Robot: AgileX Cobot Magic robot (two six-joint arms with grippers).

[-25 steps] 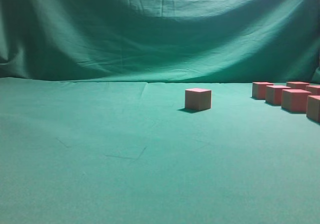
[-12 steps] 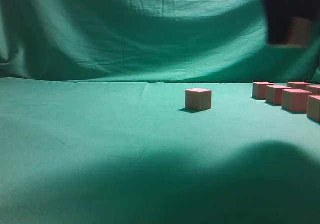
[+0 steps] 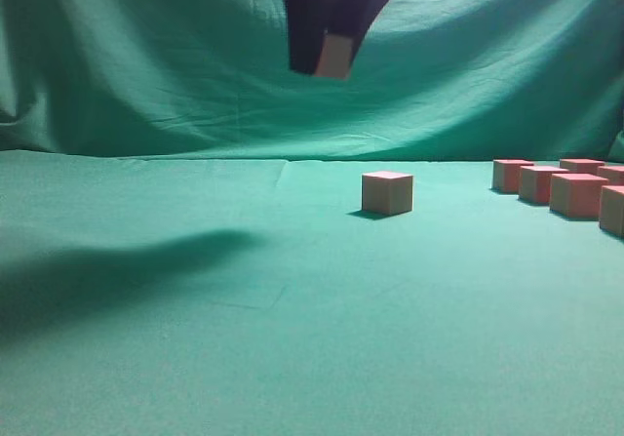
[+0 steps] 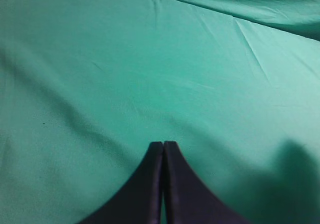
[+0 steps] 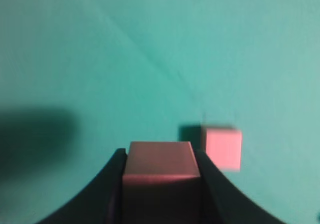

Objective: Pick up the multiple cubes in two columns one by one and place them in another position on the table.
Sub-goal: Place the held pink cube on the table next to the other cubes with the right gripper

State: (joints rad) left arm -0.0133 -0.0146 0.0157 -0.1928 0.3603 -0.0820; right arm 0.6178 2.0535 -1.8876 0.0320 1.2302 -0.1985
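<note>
- My right gripper (image 3: pixel 331 60) is high up in the air, above the table (image 3: pixel 195 358), and it pinches one cube (image 3: pixel 335 58) between its two dark fingers (image 5: pixel 112 184).
- From my right wrist, this held cube fills the gap between my fingers, with a side pressed against each one.
- A lone cube (image 3: pixel 387 192) sits on the green cloth, below my right gripper and a little to its right.
- More cubes (image 3: pixel 575 194) sit close together, well apart at the right edge.
- My left gripper (image 4: pixel 163 149) is pressed together with nothing in it, over bare cloth.
</note>
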